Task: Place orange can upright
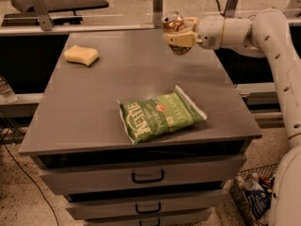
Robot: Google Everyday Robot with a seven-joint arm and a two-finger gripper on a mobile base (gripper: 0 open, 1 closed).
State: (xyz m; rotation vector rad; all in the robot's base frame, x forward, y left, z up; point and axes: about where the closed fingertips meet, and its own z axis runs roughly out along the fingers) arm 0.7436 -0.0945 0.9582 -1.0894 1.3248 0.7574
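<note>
The orange can point(173, 23) is held in the air above the far right part of the grey table point(117, 79). Its silver top faces up and slightly left, so it stands roughly upright with a small tilt. My gripper point(179, 34) is shut on the orange can from the right side, at the end of the white arm point(244, 32) that reaches in from the right. The can's middle is hidden by the fingers.
A green chip bag point(160, 117) lies flat near the table's front right. A yellow sponge point(81, 55) lies at the far left. Drawers point(146, 175) sit under the tabletop. A bottle point(5, 89) stands at the left edge, a basket point(249, 197) on the floor at right.
</note>
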